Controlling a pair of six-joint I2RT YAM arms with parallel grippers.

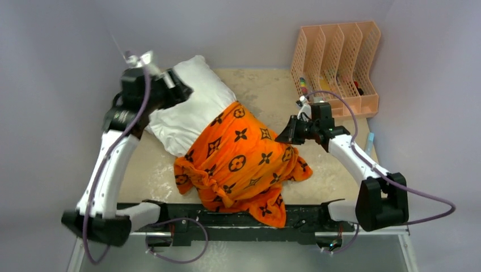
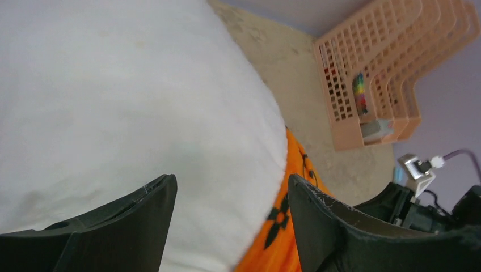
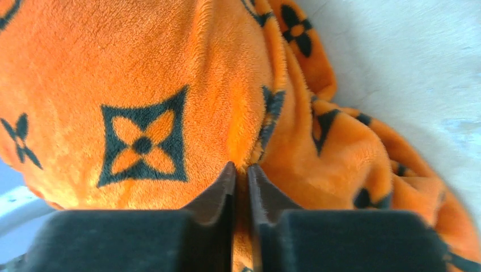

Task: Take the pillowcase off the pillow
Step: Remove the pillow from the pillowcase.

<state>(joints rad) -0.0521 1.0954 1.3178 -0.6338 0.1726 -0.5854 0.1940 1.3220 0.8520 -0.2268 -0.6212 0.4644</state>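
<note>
The white pillow (image 1: 190,105) lies diagonally on the table, its far end bare. Its near half sits inside the orange pillowcase (image 1: 244,158) with black flower motifs, which is bunched toward the front edge. My left gripper (image 1: 182,90) hovers over the bare end of the pillow (image 2: 142,102). The left gripper (image 2: 232,190) is open, its jaws wide apart, with white fabric and an orange edge (image 2: 283,232) below. My right gripper (image 1: 282,137) is at the cover's right side. In the right wrist view this gripper (image 3: 241,168) is shut on a raised fold of the pillowcase (image 3: 142,113).
A peach mesh file organizer (image 1: 337,62) holding pens stands at the back right, also in the left wrist view (image 2: 385,73). A small blue item (image 1: 370,141) lies by the right wall. The pillowcase's lower corner drapes over the black base rail (image 1: 187,218).
</note>
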